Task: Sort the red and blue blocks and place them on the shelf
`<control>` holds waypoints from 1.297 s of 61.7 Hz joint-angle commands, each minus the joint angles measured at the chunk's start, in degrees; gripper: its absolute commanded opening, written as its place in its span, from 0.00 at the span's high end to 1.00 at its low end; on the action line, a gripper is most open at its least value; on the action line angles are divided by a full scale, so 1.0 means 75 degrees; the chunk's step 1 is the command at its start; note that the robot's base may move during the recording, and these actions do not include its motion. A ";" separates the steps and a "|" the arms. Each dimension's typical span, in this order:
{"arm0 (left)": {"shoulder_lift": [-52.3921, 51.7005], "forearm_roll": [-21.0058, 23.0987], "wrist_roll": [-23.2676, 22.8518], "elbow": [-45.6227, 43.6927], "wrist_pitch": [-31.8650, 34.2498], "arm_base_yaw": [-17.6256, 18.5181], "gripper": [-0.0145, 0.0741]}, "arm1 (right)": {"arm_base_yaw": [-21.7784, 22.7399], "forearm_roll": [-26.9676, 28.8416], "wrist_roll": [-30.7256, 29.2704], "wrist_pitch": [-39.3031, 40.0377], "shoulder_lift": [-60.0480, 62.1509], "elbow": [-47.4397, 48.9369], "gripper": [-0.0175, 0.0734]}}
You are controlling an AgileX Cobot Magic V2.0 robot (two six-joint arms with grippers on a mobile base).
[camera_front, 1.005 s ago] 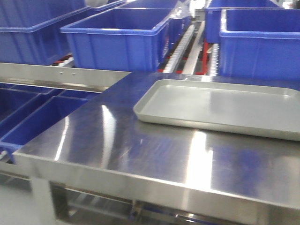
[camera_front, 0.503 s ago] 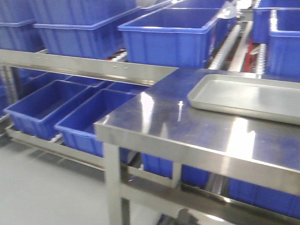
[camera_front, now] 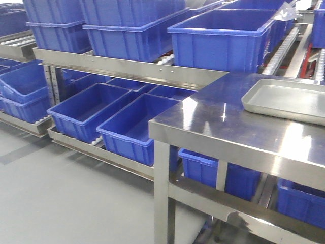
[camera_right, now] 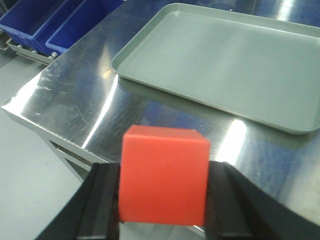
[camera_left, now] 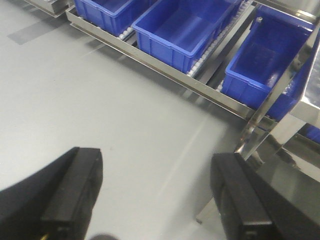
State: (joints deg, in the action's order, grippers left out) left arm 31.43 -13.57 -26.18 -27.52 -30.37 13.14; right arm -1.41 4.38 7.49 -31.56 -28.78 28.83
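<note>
The right gripper (camera_right: pixel 162 200) has its two black fingers (camera_right: pixel 100 205) closed on the red block (camera_right: pixel 164 175), one on each side. The left gripper (camera_left: pixel 155 195) holds its fingers (camera_left: pixel 75 187) wide apart, with nothing between them.

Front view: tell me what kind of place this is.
Probably a warehouse or factory picking area. Rows of blue bins sit on roller racks, a steel table carries a tray, and the floor is plain grey.
</note>
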 commanded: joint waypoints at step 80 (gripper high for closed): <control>-0.0006 -0.0052 -0.0040 -0.0230 0.0614 -0.0004 0.70 | 0.0004 -0.0055 -0.0017 0.0580 -0.0060 0.0235 0.75</control>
State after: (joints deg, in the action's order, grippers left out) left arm 31.43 -13.57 -26.18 -27.52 -30.37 13.14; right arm -1.41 4.38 7.49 -31.56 -28.78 28.83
